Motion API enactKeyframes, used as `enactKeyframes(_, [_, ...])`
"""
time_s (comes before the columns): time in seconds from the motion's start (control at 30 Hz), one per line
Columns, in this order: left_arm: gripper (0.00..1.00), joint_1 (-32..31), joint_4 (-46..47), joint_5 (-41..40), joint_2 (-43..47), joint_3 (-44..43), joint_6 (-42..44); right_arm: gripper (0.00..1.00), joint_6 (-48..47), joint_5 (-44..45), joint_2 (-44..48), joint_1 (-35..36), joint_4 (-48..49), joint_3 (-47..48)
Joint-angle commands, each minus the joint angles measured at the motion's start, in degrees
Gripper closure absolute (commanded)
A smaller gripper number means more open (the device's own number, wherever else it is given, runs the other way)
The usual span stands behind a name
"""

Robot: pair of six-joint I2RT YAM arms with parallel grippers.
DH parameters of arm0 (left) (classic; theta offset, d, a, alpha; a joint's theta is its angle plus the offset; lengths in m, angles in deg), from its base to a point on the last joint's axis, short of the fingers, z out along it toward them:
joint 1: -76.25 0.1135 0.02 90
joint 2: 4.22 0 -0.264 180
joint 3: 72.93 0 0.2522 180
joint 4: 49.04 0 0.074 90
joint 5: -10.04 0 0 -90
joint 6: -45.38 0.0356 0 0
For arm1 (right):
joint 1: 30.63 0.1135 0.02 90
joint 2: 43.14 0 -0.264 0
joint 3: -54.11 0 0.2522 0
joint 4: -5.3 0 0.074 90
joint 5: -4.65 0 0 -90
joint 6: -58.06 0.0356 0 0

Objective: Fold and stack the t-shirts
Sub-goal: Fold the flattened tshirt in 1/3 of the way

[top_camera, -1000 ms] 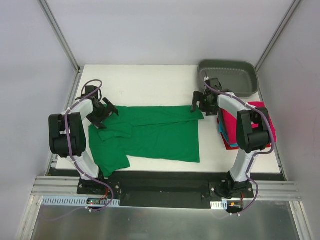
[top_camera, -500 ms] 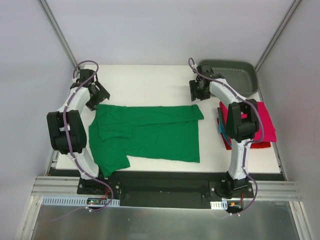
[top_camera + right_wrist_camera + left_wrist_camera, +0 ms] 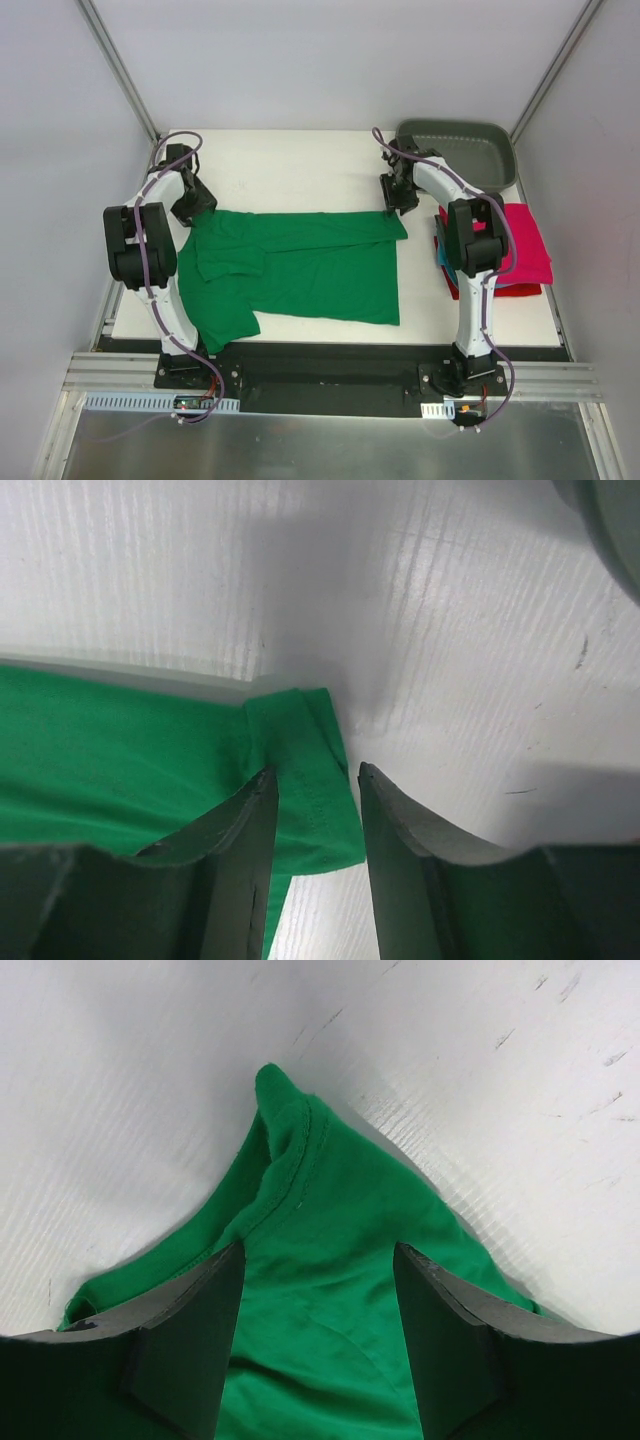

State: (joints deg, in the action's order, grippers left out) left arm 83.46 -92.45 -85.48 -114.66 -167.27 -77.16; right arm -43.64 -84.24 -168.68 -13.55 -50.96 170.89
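green t-shirt (image 3: pixel 300 265) spread flat mid-frame, a hand at each upper corner
the left hand (image 3: pixel 318 1260) is open, fingers straddling the shirt's upper-left corner on the white table (image 3: pixel 290 170). the right hand (image 3: pixel 316 775) is narrowly open over the upper-right hem corner. the folded shirts (image 3: pixel 522 248), crimson-pink on top, sit stacked at the right edge.

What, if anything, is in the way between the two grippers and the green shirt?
Nothing visible. The left gripper and right gripper are both open, each straddling a far corner of the green shirt, with only cloth in the gap.
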Motion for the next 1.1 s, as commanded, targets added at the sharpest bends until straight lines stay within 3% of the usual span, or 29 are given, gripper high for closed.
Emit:
enactKeyframes(0.0, [0.39,0.3,-1.2,-1.6,-0.3,-2.4,3.3,0.6,-0.3,-3.2,-1.5,0.0,-1.2,2.4])
enactKeyframes(0.23, [0.4,0.3,-2.7,-1.6,1.5,-1.7,7.6,0.7,0.7,-4.9,-2.9,0.0,0.0,2.4])
enactKeyframes(0.43, [0.52,0.3,-3.0,-0.5,0.6,-1.7,7.7,0.97,2.8,-1.5,-1.5,-0.2,1.1,0.8])
enactKeyframes(0.5, [0.54,0.3,-2.9,0.2,0.7,-1.2,7.7,1.0,4.4,1.8,0.6,-0.8,2.3,-1.3])
enactKeyframes(0.8, [0.57,-0.4,-3.1,4.1,1.7,1.6,9.4,0.99,9.0,6.0,8.7,-5.4,6.8,-10.4])
enactKeyframes(1.07, [0.59,-2.2,-2.5,10.4,-1.1,0.1,9.9,0.98,9.4,2.1,8.7,-6.5,9.7,-12.4])
